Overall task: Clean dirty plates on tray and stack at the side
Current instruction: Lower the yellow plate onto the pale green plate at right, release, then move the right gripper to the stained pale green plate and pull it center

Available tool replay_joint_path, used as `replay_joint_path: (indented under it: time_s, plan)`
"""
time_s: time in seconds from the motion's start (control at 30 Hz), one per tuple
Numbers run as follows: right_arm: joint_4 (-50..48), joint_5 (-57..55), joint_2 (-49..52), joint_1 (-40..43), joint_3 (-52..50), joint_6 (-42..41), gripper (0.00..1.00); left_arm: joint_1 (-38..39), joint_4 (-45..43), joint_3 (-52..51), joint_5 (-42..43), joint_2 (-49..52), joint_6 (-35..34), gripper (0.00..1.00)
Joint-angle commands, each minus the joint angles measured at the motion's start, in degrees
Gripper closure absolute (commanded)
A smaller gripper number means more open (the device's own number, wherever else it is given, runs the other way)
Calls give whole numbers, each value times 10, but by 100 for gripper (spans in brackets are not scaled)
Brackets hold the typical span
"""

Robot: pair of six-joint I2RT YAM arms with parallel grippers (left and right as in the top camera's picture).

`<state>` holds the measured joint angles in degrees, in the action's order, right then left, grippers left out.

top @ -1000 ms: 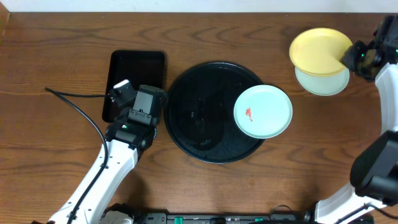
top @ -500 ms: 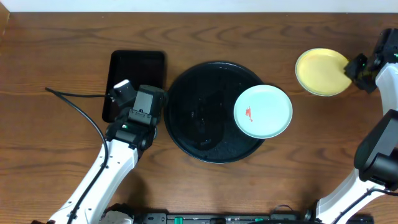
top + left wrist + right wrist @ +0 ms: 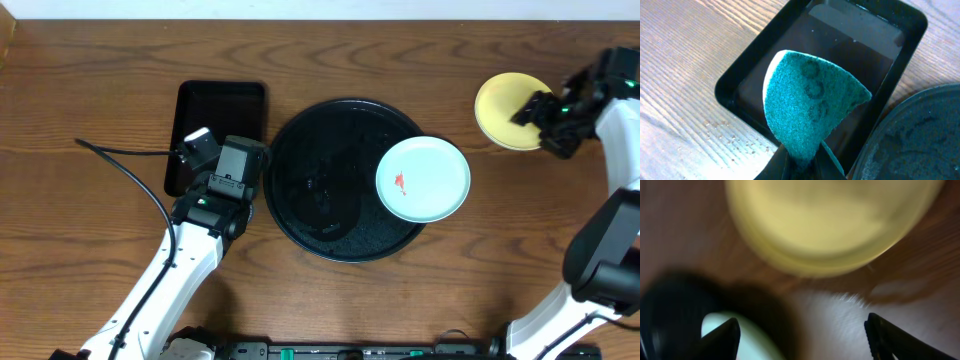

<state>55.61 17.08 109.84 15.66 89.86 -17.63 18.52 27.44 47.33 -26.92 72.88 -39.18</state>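
A pale mint-green plate [image 3: 423, 179] with a red smear lies on the right part of the round black tray [image 3: 310, 180]. On another mint plate at the far right sits the yellow plate [image 3: 505, 108], blurred in the right wrist view [image 3: 835, 225]. My right gripper [image 3: 540, 122] hovers open at that plate's right edge, with nothing between its jaws [image 3: 802, 337]. A mint plate edge [image 3: 760, 342] shows at that view's lower left. Left of the tray, my left gripper [image 3: 802, 160] is shut on a green scouring sponge [image 3: 812, 105].
A smaller rectangular black tray [image 3: 215, 110] sits left of the round one, under the sponge [image 3: 855, 50]. The round tray's rim [image 3: 920, 140] shows at the left wrist view's right. A black cable [image 3: 120, 165] trails across the left tabletop.
The right gripper lowered the yellow plate onto the mint plate beneath, covering it, then opened and let go. The left arm and sponge have not moved.
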Motion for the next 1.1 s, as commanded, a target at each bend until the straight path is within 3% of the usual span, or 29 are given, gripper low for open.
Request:
replay_joint_path:
  time_s: [0.0,0.23,0.57,0.73,0.87,1.07]
  plan:
    - [41,-12,-25,-63,0,62,17,-2,-6,-3,7,2,-7,92]
    - [84,-140,-23,-165,-29,35,7,-2,-16,-3,21,2,-7,92]
    - [80,-167,-23,-211,-66,14,9,-2,-60,-3,20,3,10,92]
    - [69,-166,-23,-211,-90,14,27,-2,-89,-3,21,15,10,92]
    - [43,-158,-23,-211,-118,14,32,-2,-152,-3,21,32,27,92]
    - [29,-139,-23,-214,-123,14,71,-6,-234,-3,21,50,118,92]
